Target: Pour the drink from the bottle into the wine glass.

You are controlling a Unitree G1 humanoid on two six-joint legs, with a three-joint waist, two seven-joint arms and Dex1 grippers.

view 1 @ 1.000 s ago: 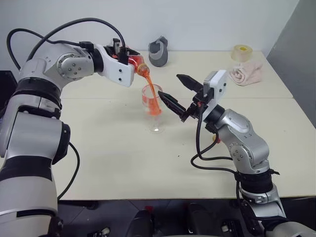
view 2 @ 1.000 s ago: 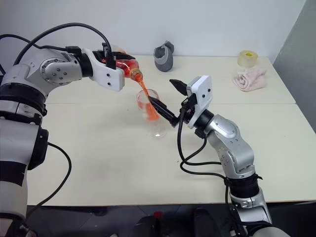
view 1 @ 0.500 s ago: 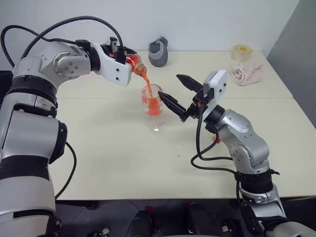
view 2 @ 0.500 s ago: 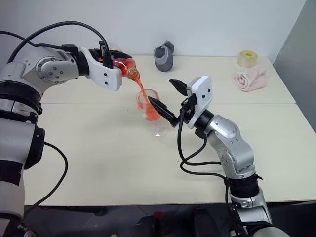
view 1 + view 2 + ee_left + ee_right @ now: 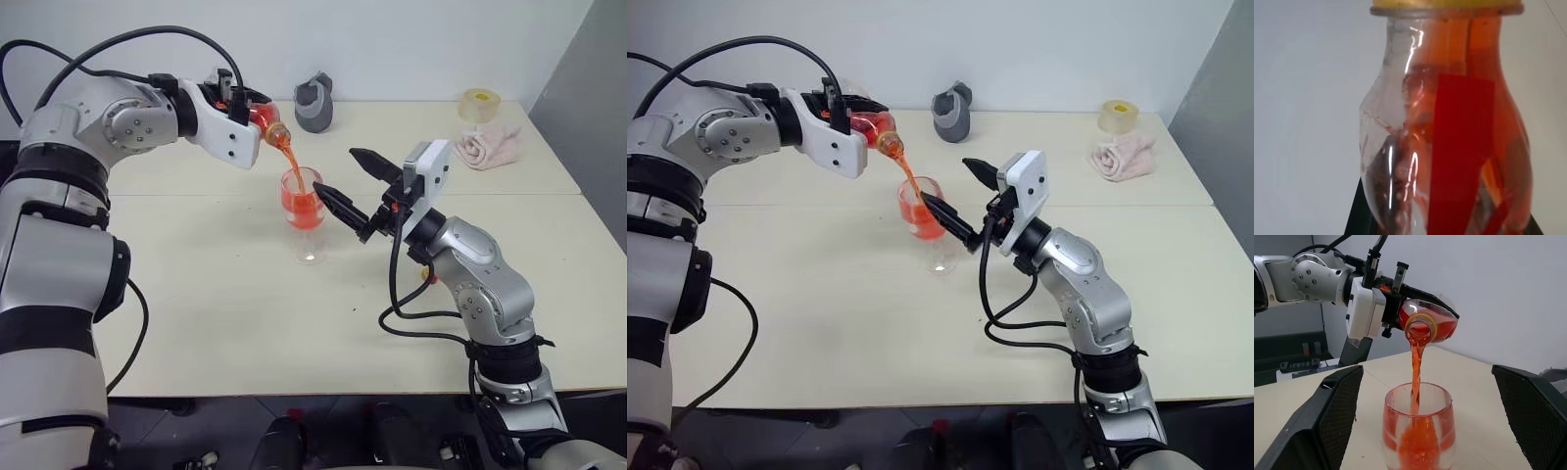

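My left gripper (image 5: 247,106) is shut on the small clear bottle (image 5: 265,119), which is tipped mouth-down above the wine glass (image 5: 305,213). A thin stream of the red-orange drink (image 5: 1415,374) falls from the yellowish neck into the bowl. The bowl is filled more than halfway with red liquid. The glass stands upright on the table, near its middle. My right gripper (image 5: 336,170) is open just right of the glass, both fingers pointing towards the bowl, not touching it. The bottle (image 5: 1449,122) is still partly full.
A grey object (image 5: 313,101) sits at the back of the table behind the glass. A yellowish tape roll (image 5: 479,103) and a pink cloth (image 5: 490,145) lie at the far right corner. The cream table (image 5: 225,323) has free room in front of the glass.
The level of red drink in the wine glass has risen. The stream keeps flowing. Both arms have stayed where they were.
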